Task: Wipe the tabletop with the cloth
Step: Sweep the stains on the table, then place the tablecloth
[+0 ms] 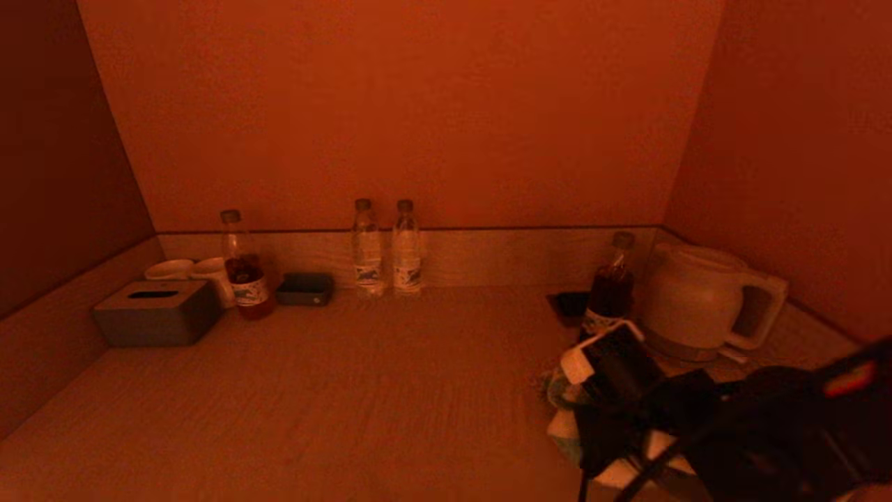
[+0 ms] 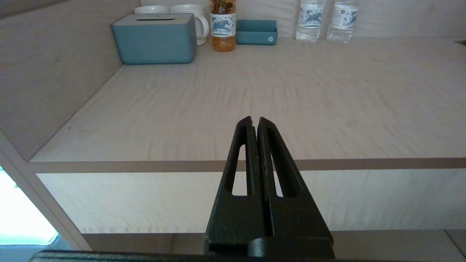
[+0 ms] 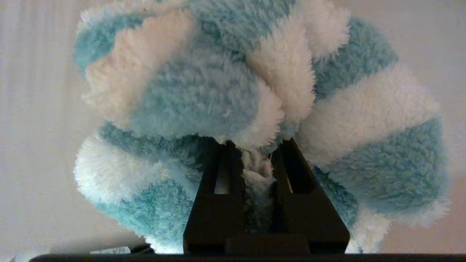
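My right gripper (image 3: 256, 147) is shut on a fluffy blue-and-white striped cloth (image 3: 233, 91), which bulges out around both fingers. In the head view the right arm reaches in from the right and the cloth (image 1: 568, 425) sits bunched under the gripper on the tabletop (image 1: 348, 390), near its front right part. My left gripper (image 2: 255, 119) is shut and empty, held off the table's front edge, out of the head view.
At the back left stand a tissue box (image 1: 157, 312), two mugs (image 1: 209, 273), a tea bottle (image 1: 244, 268) and a small tray (image 1: 304, 288). Two water bottles (image 1: 387, 247) stand at the back middle. A tea bottle (image 1: 610, 286) and kettle (image 1: 704, 300) stand just behind the cloth.
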### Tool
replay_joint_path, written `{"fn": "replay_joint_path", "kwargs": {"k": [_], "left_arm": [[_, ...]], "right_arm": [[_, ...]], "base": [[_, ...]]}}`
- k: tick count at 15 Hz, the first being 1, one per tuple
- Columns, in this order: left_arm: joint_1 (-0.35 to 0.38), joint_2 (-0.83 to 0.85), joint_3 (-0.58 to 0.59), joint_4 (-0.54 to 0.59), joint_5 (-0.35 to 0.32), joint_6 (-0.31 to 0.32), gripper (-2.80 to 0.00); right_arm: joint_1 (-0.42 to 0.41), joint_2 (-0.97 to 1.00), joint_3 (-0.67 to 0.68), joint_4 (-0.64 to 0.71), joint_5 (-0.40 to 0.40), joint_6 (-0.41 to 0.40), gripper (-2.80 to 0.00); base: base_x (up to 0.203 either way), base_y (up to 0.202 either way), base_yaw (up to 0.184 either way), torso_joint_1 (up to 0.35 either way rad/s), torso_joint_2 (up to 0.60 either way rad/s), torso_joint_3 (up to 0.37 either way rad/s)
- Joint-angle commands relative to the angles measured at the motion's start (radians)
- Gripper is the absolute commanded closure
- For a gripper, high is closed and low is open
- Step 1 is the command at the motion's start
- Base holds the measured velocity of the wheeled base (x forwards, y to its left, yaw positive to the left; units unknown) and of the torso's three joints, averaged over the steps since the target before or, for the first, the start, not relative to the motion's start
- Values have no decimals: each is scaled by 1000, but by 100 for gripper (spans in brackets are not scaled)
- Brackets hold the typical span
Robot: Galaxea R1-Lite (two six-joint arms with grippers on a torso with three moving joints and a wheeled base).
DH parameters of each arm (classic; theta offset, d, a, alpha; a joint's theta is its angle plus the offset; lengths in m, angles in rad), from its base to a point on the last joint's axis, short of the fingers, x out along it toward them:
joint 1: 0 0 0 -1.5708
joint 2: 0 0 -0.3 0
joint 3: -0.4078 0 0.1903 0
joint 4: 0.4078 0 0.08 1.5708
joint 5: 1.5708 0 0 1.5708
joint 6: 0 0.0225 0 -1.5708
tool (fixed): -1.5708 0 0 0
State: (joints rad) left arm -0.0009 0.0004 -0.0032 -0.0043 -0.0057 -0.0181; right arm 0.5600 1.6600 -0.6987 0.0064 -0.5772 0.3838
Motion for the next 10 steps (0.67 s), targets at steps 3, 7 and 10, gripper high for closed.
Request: {"fn": "replay_joint_path", "kwargs": {"k": [3, 7, 10], "left_arm": [[1, 0, 0, 0, 0, 0, 0], [1, 0, 0, 0, 0, 0, 0], [1, 0, 0, 0, 0, 0, 0]], "right_arm": [[-2, -296, 101, 6, -10, -16, 0], [-21, -386, 96, 7, -30, -55, 0], [-119, -581, 85, 1, -58, -149, 0]], "base": [[0, 0, 0, 0, 0, 0], [0, 0, 0, 0, 0, 0], [0, 0, 0, 0, 0, 0]]}}
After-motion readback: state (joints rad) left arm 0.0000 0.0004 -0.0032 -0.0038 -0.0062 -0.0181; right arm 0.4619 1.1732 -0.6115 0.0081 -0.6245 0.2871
